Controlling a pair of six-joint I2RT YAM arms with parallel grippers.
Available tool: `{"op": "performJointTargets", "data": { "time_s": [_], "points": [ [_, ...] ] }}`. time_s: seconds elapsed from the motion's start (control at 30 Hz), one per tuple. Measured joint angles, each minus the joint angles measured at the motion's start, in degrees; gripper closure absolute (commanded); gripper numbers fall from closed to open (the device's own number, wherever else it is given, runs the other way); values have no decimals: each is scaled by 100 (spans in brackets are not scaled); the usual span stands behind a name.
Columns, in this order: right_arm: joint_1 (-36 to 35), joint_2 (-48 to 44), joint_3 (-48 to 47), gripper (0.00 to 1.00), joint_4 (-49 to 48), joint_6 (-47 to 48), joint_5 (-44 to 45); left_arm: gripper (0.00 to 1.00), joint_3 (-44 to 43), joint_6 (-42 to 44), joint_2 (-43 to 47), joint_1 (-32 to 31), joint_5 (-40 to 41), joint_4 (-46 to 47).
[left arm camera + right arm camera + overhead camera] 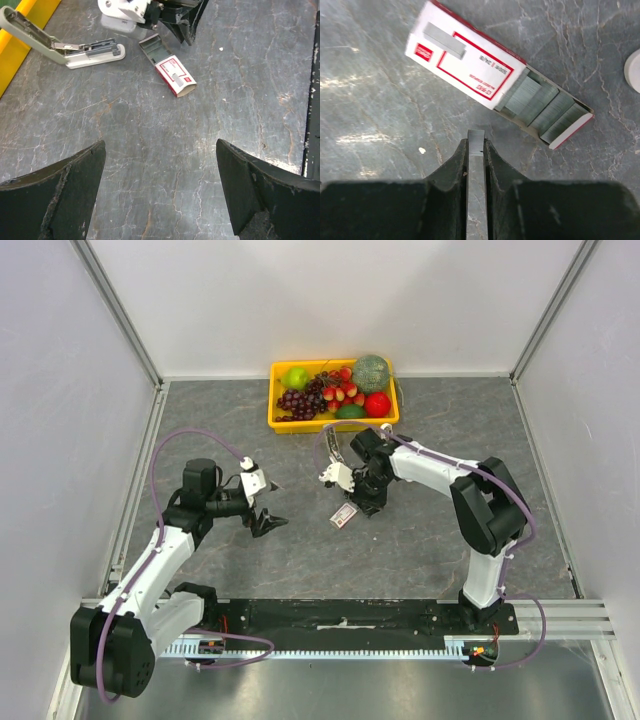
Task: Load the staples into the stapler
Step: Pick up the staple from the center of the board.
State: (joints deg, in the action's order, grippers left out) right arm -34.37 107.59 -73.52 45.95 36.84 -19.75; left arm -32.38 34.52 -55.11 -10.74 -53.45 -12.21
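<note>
The staples box (344, 516), white with red markings, lies flat on the table with its tray slid out. The right wrist view shows the box (465, 60) and rows of silvery strips in the tray (545, 107). My right gripper (476, 145) is shut on one thin silvery staple strip (476, 137), just beside the box. The stapler (65, 47), white and grey, lies opened up at the left of the box (174, 76) in the left wrist view. My left gripper (160, 190) is open and empty, well short of the box and stapler.
A yellow basket (330, 425) of toy fruit stands at the back of the table, just behind the stapler and the right arm. Its edge (20, 30) shows in the left wrist view. White walls enclose the grey stone-patterned table.
</note>
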Motion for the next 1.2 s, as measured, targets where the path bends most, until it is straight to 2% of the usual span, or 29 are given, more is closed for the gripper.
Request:
{"op": "performJointTargets", "data": {
  "time_s": [0.27,0.4,0.57,0.83,1.0,1.2],
  "points": [
    [223,-39,-382,82,326,22,-866,2,-2,496,-114,-374,-374,-219],
    [446,-39,-713,82,496,28,-1410,1,9,859,-271,-813,-372,-149],
    [649,0,-997,82,800,122,-2149,1,28,1320,-551,-1652,7,227],
    [868,42,-1034,82,1217,337,-3305,0,28,1421,-1231,-2330,975,1602],
    [1108,125,-1091,82,1414,494,-4009,0,7,1217,-1799,-2592,1488,2520],
    [1349,249,-1108,82,1567,640,-4870,0,-341,782,-2503,-2881,2068,3121]
  ]
}}
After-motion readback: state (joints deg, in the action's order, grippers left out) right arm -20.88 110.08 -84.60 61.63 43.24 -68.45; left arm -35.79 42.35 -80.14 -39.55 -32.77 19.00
